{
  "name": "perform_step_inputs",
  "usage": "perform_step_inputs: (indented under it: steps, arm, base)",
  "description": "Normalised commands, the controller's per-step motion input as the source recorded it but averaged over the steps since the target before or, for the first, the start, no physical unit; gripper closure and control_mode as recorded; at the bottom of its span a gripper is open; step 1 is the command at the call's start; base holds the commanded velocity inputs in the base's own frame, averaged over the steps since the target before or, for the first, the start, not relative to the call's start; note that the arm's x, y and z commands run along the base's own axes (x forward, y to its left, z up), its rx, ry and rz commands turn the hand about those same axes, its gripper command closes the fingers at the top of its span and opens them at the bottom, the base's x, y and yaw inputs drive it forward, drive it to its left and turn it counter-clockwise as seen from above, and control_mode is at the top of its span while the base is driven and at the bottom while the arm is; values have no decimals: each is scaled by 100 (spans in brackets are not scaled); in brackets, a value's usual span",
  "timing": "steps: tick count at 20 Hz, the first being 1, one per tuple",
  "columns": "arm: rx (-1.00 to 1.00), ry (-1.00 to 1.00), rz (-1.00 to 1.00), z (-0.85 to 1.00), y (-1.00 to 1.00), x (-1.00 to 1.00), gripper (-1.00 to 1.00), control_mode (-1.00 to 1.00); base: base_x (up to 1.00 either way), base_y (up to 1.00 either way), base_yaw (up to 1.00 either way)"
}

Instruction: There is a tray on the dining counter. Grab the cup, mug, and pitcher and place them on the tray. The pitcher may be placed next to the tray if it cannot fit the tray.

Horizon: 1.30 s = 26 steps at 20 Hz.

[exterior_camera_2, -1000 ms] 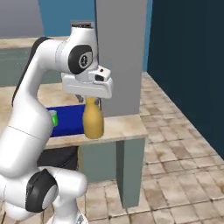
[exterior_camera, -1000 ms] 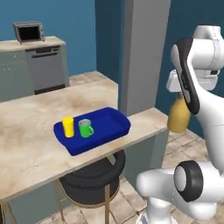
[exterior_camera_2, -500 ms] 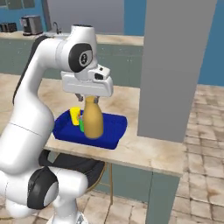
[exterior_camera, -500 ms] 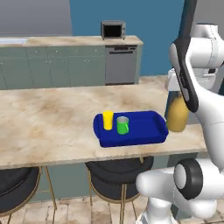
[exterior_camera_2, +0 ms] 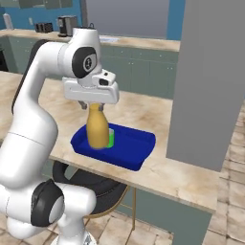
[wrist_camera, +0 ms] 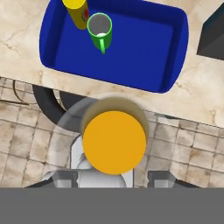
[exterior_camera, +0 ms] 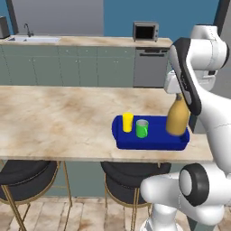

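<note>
Right base view, gripper (exterior_camera_2: pixel 95 106) clamped on pitcher (exterior_camera_2: pixel 97 129) neck, pitcher hanging short of tray (exterior_camera_2: pixel 139 150)

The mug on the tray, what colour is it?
Bright green with a pale rim; the mug shows best in the hand view.

Deep-blue tray (exterior_camera: pixel 153 140) on a beige marbled desk (exterior_camera: pixel 58 119). Yellow cup (exterior_camera: pixel 127 122) has what looks like a reddish mark, hard to tell in the hand view. Bright green mug (exterior_camera: pixel 142 128) with a pale rim, amber-mustard pitcher (exterior_camera: pixel 177 118), black stools (exterior_camera: pixel 27 173) on gold legs.
</note>
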Motion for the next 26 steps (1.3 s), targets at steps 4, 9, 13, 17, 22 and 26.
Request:
perform_step_inputs:
  steps: [4,9,13,17,22,26]
  arm:
    - [0,0,0,0,0,0,100,100]
    - [0,0,0,0,0,0,100,100]
    - [0,0,0,0,0,0,100,100]
    - [1,0,0,-3,-10,15,100,-100]
    - [4,-5,0,-18,-32,66,100,-100]
    - [4,-8,0,-30,-49,60,100,-100]
  base:
    - [56,-34,0]
    - [39,-44,-1]
    - [21,-34,-5]
    - [36,-25,-1]
    - [0,0,0]
    - [0,0,0]
